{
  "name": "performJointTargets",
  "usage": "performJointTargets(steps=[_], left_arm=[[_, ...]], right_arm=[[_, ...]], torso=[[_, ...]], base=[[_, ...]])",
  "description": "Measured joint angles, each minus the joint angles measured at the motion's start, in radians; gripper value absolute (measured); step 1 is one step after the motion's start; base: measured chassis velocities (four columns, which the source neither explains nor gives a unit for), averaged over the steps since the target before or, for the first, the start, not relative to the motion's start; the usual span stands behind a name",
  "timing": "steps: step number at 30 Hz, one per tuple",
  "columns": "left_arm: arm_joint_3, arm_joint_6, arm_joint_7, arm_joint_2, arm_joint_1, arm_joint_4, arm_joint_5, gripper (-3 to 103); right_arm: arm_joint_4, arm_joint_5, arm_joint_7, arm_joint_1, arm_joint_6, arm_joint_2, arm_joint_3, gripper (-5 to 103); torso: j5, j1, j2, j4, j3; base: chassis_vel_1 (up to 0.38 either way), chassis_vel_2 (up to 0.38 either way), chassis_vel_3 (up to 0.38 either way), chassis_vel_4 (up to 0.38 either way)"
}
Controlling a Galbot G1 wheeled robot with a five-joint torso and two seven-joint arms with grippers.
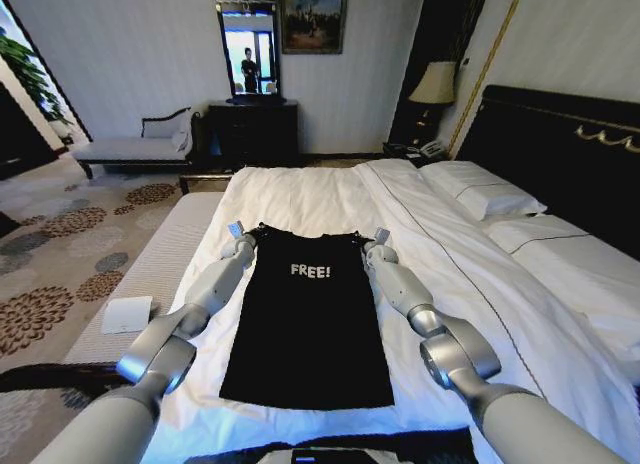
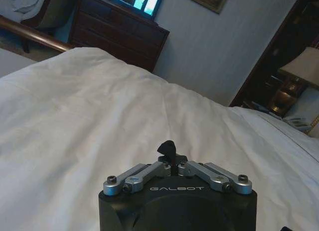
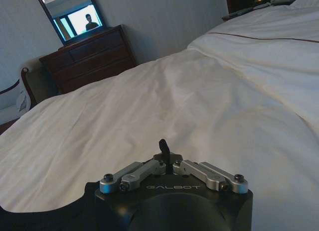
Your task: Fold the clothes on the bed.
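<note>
Left claw [image 1: 243, 235] pinches the T-shirt [image 1: 308, 324] at 11 o'clock; right claw [image 1: 372, 241] pinches it at 1 o'clock, on the bed [image 1: 300, 196].

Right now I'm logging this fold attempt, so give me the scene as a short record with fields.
garment: black T-shirt with white FREE! lettering, lying flat, sleeves tucked in
surface: white duvet of bed
left gripper: at the shirt's far left corner, shut on black fabric
right gripper: at the far right corner, shut on black fabric
beyond bed: dark dresser
</note>
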Motion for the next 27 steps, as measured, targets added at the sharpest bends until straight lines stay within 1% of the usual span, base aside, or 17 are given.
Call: performJointTargets(steps=[2,4,8,11,13,14,16,17,19,21,22,25,27], left_arm=[[-0.001,-0.001,0.002,0.007,0.006,-0.009,-0.001,1],[-0.001,-0.008,0.007,0.017,0.015,-0.013,-0.001,1],[-0.013,-0.022,0.010,0.004,0.008,0.016,0.007,1],[-0.022,-0.049,0.009,0.000,0.001,0.017,0.003,1],[-0.024,-0.057,0.007,0.003,0.000,0.012,-0.004,1],[-0.025,-0.059,0.006,0.012,0.000,0.003,-0.014,1],[-0.025,-0.060,0.000,0.040,0.000,-0.017,-0.036,1],[-0.025,-0.060,0.000,0.040,0.000,-0.017,-0.036,1],[-0.025,-0.058,-0.003,0.055,0.002,-0.030,-0.047,1],[-0.025,-0.054,-0.013,0.065,0.013,-0.056,-0.052,1],[-0.025,-0.054,-0.013,0.065,0.013,-0.056,-0.052,1],[-0.023,-0.046,-0.028,0.090,0.035,-0.103,-0.062,1],[-0.021,-0.043,-0.033,0.102,0.040,-0.114,-0.065,1]], right_arm=[[-0.001,-0.004,-0.003,0.000,0.003,0.000,-0.001,1],[-0.017,-0.021,-0.010,0.002,0.013,0.002,-0.003,1],[-0.067,-0.042,-0.025,0.028,0.038,0.016,0.006,1],[-0.083,-0.058,-0.037,0.045,0.054,0.022,0.011,1],[-0.084,-0.067,-0.045,0.047,0.060,0.023,0.007,1],[-0.084,-0.076,-0.052,0.050,0.065,0.024,0.000,1],[-0.088,-0.089,-0.063,0.056,0.074,0.028,-0.011,1],[-0.088,-0.089,-0.063,0.056,0.074,0.028,-0.011,1],[-0.094,-0.098,-0.071,0.060,0.080,0.032,-0.014,1],[-0.102,-0.119,-0.084,0.063,0.089,0.032,-0.016,1],[-0.102,-0.119,-0.084,0.063,0.089,0.032,-0.016,1],[-0.111,-0.140,-0.097,0.068,0.098,0.037,-0.023,1],[-0.118,-0.146,-0.098,0.074,0.100,0.046,-0.023,1]], torso=[[0.0000,0.000,0.000,-0.0002,0.000],[-0.0001,0.000,0.000,0.0005,0.000],[-0.0003,0.000,0.000,0.0011,0.000],[-0.0001,0.000,0.000,0.0006,0.000],[-0.0003,0.000,0.000,0.0002,0.000],[-0.0004,0.000,0.000,-0.0002,0.000],[-0.0001,0.000,0.000,0.0002,0.000],[-0.0001,0.000,0.000,0.0002,0.000],[-0.0002,0.000,0.000,0.0011,0.000],[-0.0003,0.000,0.000,0.0012,0.000],[-0.0003,0.000,0.000,0.0012,0.000],[-0.0003,0.000,0.000,0.0002,0.000],[-0.0001,0.000,0.000,0.0002,0.000]], base=[[0.000,0.000,0.000,0.000],[0.000,0.000,0.000,0.000],[0.000,0.000,0.000,0.000],[0.000,0.000,0.000,0.000],[0.000,0.000,0.000,0.000],[0.000,0.000,0.000,0.000],[0.000,0.000,0.000,0.000],[0.000,0.000,0.000,0.000],[0.000,0.000,0.000,0.000],[0.000,0.000,0.000,0.000],[0.000,0.000,0.000,0.000],[0.000,0.000,0.000,0.000],[0.000,0.000,0.000,0.000]])
